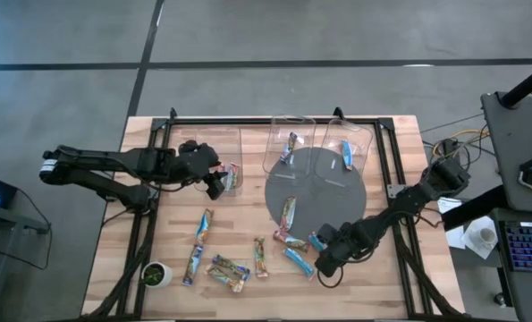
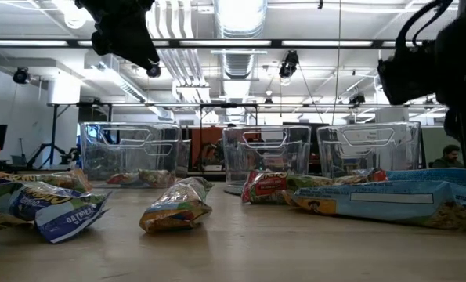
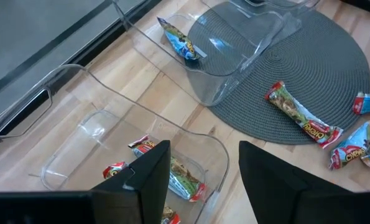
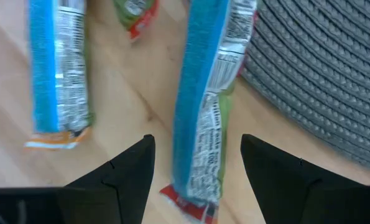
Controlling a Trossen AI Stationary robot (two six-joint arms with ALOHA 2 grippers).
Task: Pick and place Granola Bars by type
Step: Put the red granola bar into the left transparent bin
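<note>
**Right tool spread over a blue bar at the mat's edge; left tool spread above the left bin**

Your landmark is the round grey mat (image 1: 324, 183) in the middle of the table (image 1: 400, 268).

Your right tool (image 4: 197, 165) hangs with its fingers apart over a light blue bar (image 4: 206, 106) that lies just off the mat's near edge, its long axis running between the two fingers. A second blue bar (image 4: 57, 68) lies near it, roughly parallel. The small print on their backs is too blurred to read.

Your left tool (image 3: 203, 180) is left of the mat, fingers apart and holding nothing, above a clear bin (image 3: 135, 149) with red and green bars (image 3: 178, 174) inside.

On the mat, a red bar (image 3: 300, 115) reads "CHEWY". Left of the mat, low on the table, a blue wrapper (image 2: 64, 215) reads "OATMEAL".

More bars (image 1: 221, 268) lie scattered left of and below the mat, mostly pointing toward the bins.
</note>
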